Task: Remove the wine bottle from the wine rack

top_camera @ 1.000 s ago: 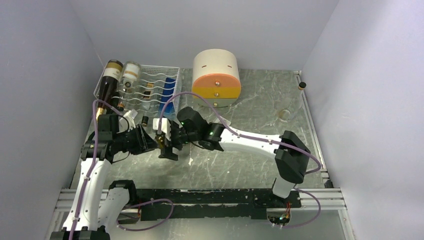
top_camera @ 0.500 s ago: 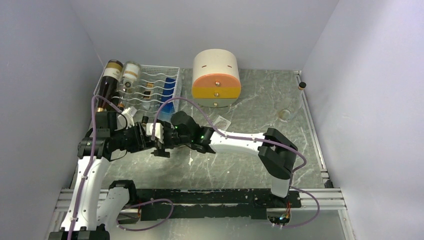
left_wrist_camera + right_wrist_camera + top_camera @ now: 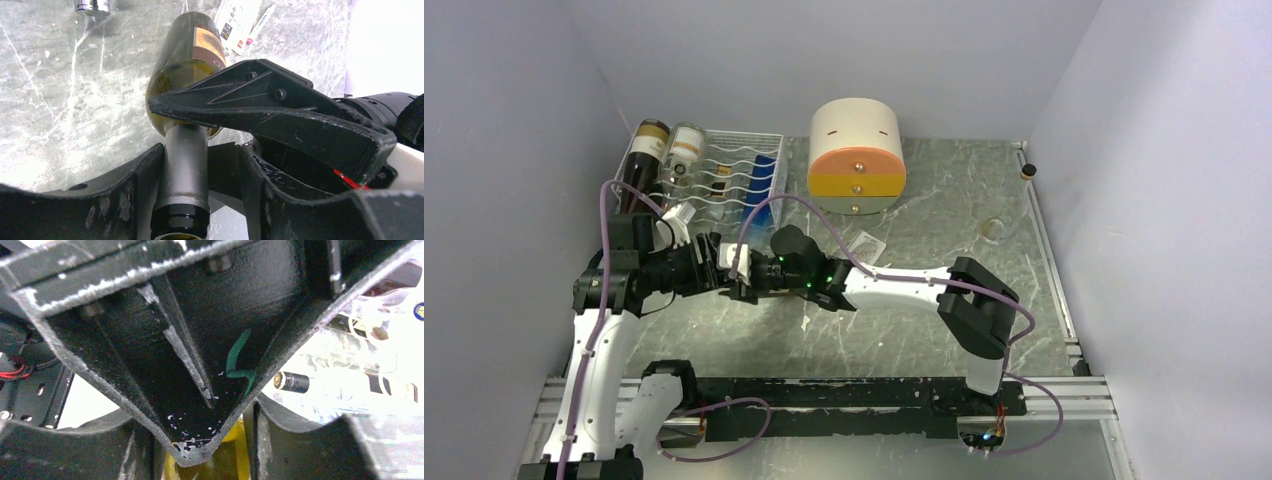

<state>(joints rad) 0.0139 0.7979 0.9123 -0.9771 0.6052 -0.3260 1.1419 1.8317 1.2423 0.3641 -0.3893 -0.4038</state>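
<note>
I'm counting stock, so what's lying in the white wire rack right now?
A dark bottle and a pale bottle lie at the wine rack's left end, with something blue at its right. Its near edge is hidden behind the left arm.

Grey marbled table point(image 3: 944, 215), wine rack point(image 3: 734, 165), round drawer cabinet point(image 3: 856, 155)

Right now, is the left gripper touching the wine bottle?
Touching. Left wrist view: the wine bottle neck lies against one left gripper finger; the other stands clear.

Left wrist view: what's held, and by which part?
The bottle: its neck lies between the fingers of the left gripper, and the right gripper crosses its shoulder. Which one bears it cannot be told.
</note>
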